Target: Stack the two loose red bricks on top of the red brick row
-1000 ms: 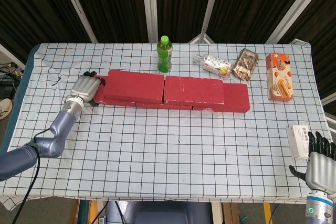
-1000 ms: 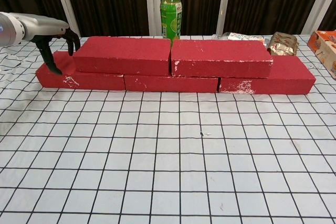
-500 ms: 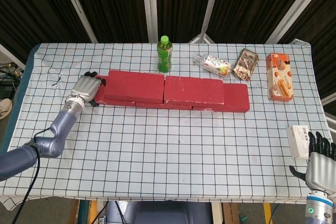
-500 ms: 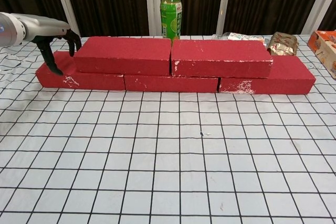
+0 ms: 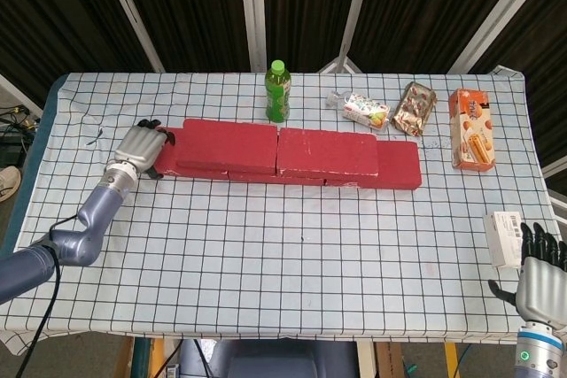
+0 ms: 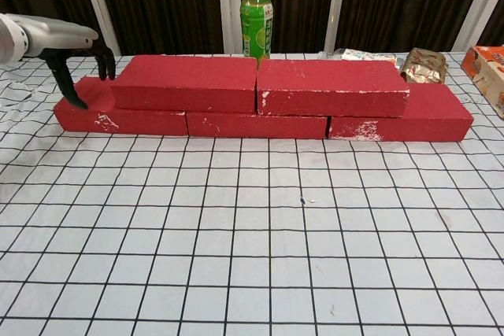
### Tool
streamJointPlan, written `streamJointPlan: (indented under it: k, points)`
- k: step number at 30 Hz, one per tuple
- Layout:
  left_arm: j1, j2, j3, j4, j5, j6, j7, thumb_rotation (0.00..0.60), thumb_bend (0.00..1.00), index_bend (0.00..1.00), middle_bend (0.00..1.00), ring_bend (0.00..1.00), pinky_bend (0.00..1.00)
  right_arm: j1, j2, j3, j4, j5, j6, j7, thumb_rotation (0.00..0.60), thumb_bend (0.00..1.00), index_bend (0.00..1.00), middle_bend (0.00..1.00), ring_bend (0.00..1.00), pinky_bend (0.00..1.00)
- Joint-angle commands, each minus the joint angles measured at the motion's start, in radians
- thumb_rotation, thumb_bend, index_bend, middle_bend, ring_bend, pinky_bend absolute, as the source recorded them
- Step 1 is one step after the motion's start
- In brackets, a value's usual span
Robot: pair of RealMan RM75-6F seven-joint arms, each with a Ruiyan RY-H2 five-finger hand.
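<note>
Head view: on the checked tabletop [image 5: 283, 245] a red brick row [image 5: 292, 170] runs left to right, with two more bricks already lying on it — a left top brick [image 5: 229, 145] and a right top brick [image 5: 328, 152], end to end. The left hand [image 5: 140, 150] sits at the row's left end, holding nothing, its dark fingers [image 5: 159, 135] bent down toward the end of the left top brick; whether they touch it I cannot tell. The right hand [image 5: 540, 273] is at the near right edge, well apart from the bricks, fingers spread and empty, just beside a white box [image 5: 503, 238]. Behind the row stand a green bottle [image 5: 277, 92], two snack packets [image 5: 390, 110] and an orange carton [image 5: 469, 127].

Chest view: the two top bricks rest flat on the row, the left top brick [image 6: 185, 83] butting the right top brick [image 6: 331, 86]. The left hand [image 6: 67, 49] hangs over the row's left end — fingers [image 6: 75, 92] pointing down, tips at the bottom brick's top face. The bottle [image 6: 256, 9] stands behind the seam.
</note>
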Motion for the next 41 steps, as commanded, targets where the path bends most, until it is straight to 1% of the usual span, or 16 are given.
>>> streamJointPlan:
  k: [1, 3, 5, 6, 7, 8, 9, 11, 13, 16, 20, 23, 25, 30, 38, 41]
  points:
    - [0.028, 0.05, -0.004, -0.042, -0.008, 0.028, -0.013, 0.6, 0.13, 0.34, 0.29, 0.11, 0.13, 0.0, 0.001, -0.001, -0.001, -0.002, -0.001, 0.002, 0.6, 0.19, 0.0, 0.0, 0.0, 0.0]
    - [0.049, 0.075, -0.012, -0.07, -0.015, 0.053, -0.035, 0.6, 0.13, 0.31, 0.26, 0.1, 0.13, 0.0, 0.002, -0.001, -0.001, -0.003, 0.0, 0.004, 0.6, 0.19, 0.0, 0.0, 0.0, 0.0]
    - [0.091, 0.11, -0.034, -0.125, -0.01, 0.115, -0.09, 0.6, 0.13, 0.26, 0.23, 0.1, 0.13, -0.001, 0.003, 0.0, 0.001, -0.012, 0.004, 0.01, 0.6, 0.19, 0.0, 0.0, 0.0, 0.0]
    - [0.122, 0.127, -0.049, -0.162, 0.002, 0.162, -0.133, 0.6, 0.13, 0.23, 0.21, 0.1, 0.13, -0.001, 0.003, 0.0, 0.004, -0.021, 0.006, 0.016, 0.6, 0.19, 0.0, 0.0, 0.0, 0.0]
    - [0.18, 0.151, -0.069, -0.223, 0.032, 0.25, -0.213, 0.6, 0.13, 0.21, 0.19, 0.09, 0.13, 0.001, 0.003, -0.002, 0.013, -0.041, 0.005, 0.031, 0.6, 0.19, 0.0, 0.0, 0.0, 0.0]
    - [0.229, 0.17, -0.069, -0.266, 0.082, 0.318, -0.274, 0.6, 0.13, 0.2, 0.18, 0.08, 0.13, 0.002, 0.006, -0.007, 0.021, -0.059, -0.001, 0.049, 0.6, 0.19, 0.0, 0.0, 0.0, 0.0]
    - [0.296, 0.2, -0.048, -0.312, 0.151, 0.394, -0.339, 0.6, 0.13, 0.18, 0.15, 0.07, 0.13, 0.005, 0.013, -0.016, 0.034, -0.09, -0.019, 0.087, 0.6, 0.19, 0.0, 0.0, 0.0, 0.0]
    - [0.357, 0.222, -0.016, -0.334, 0.229, 0.468, -0.376, 0.6, 0.13, 0.17, 0.13, 0.05, 0.13, 0.007, 0.02, -0.025, 0.052, -0.113, -0.037, 0.12, 0.6, 0.19, 0.0, 0.0, 0.0, 0.0]
    - [0.406, 0.231, 0.016, -0.345, 0.285, 0.532, -0.373, 0.6, 0.13, 0.16, 0.11, 0.04, 0.12, 0.012, 0.023, -0.032, 0.069, -0.132, -0.047, 0.129, 0.6, 0.19, 0.0, 0.0, 0.0, 0.0]
    - [0.488, 0.228, 0.064, -0.37, 0.351, 0.639, -0.332, 0.6, 0.13, 0.15, 0.1, 0.04, 0.12, 0.017, 0.017, -0.039, 0.095, -0.16, -0.051, 0.129, 0.6, 0.19, 0.0, 0.0, 0.0, 0.0]
    - [0.57, 0.19, 0.098, -0.377, 0.398, 0.735, -0.311, 0.6, 0.13, 0.14, 0.09, 0.04, 0.12, 0.023, 0.011, -0.045, 0.12, -0.19, -0.055, 0.136, 0.6, 0.19, 0.0, 0.0, 0.0, 0.0]
    - [0.61, 0.155, 0.11, -0.357, 0.418, 0.764, -0.321, 0.6, 0.13, 0.14, 0.07, 0.01, 0.12, 0.027, 0.01, -0.052, 0.139, -0.216, -0.06, 0.138, 0.6, 0.19, 0.0, 0.0, 0.0, 0.0]
    - [0.636, 0.126, 0.127, -0.337, 0.436, 0.778, -0.305, 0.6, 0.13, 0.14, 0.07, 0.01, 0.11, 0.036, 0.016, -0.067, 0.162, -0.256, -0.074, 0.15, 0.6, 0.19, 0.0, 0.0, 0.0, 0.0]
    - [0.668, 0.083, 0.128, -0.307, 0.474, 0.803, -0.289, 0.6, 0.13, 0.13, 0.07, 0.01, 0.11, 0.039, 0.014, -0.072, 0.185, -0.282, -0.076, 0.158, 0.6, 0.19, 0.0, 0.0, 0.0, 0.0]
    - [0.695, 0.08, 0.119, -0.305, 0.513, 0.818, -0.291, 0.6, 0.13, 0.11, 0.07, 0.01, 0.11, 0.029, -0.004, -0.059, 0.199, -0.298, -0.036, 0.154, 0.6, 0.19, 0.0, 0.0, 0.0, 0.0]
    - [0.7, 0.078, 0.112, -0.304, 0.528, 0.824, -0.285, 0.6, 0.13, 0.11, 0.07, 0.01, 0.11, 0.03, -0.011, -0.058, 0.206, -0.3, -0.037, 0.15, 0.6, 0.19, 0.0, 0.0, 0.0, 0.0]
